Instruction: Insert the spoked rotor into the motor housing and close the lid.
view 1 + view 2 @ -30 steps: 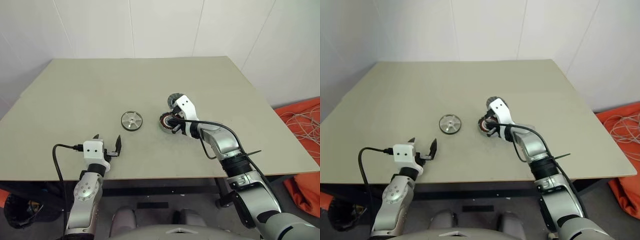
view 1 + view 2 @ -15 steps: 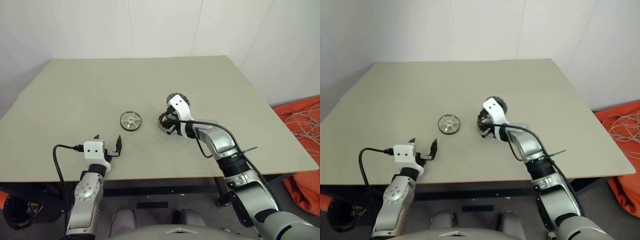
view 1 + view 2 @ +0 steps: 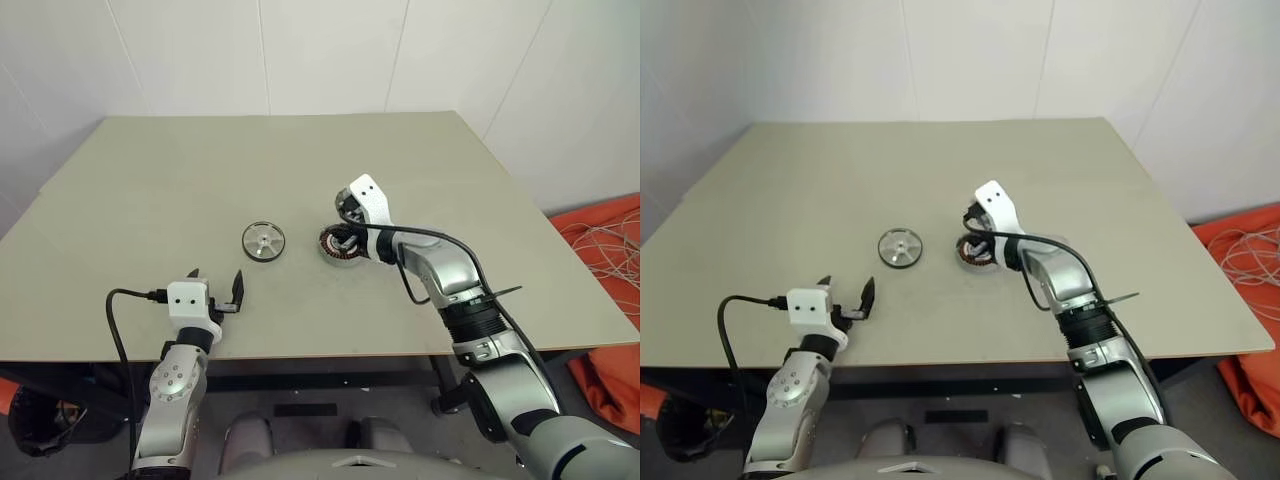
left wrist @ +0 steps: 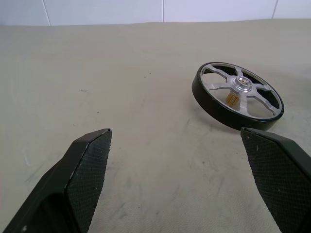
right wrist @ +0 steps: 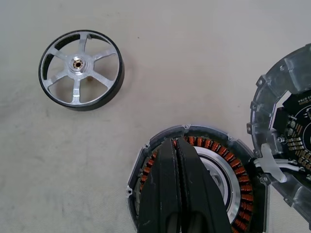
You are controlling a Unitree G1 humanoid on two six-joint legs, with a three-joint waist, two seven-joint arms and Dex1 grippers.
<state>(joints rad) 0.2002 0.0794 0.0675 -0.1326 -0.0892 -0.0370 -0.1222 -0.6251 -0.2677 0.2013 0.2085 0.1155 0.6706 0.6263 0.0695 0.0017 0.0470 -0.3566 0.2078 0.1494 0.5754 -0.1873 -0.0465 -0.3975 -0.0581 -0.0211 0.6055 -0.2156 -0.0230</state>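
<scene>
- The spoked rotor [image 3: 263,241] lies flat on the worktop [image 3: 150,190], near the middle, with nothing touching it.
- The motor housing [image 5: 194,179] lies to the right of the rotor, a short gap between them, its copper windings facing up.
- The lid [image 5: 286,145] is open and sits joined to the housing's far-right edge.
- The right end effector [image 5: 177,145] is clenched with nothing between its fingers; it hangs over the housing's windings, well apart from the rotor.
- The left end effector [image 3: 215,285] is released, fingers wide, near the front edge of the worktop; the rotor lies ahead of it and a little to its right, not touched.
</scene>
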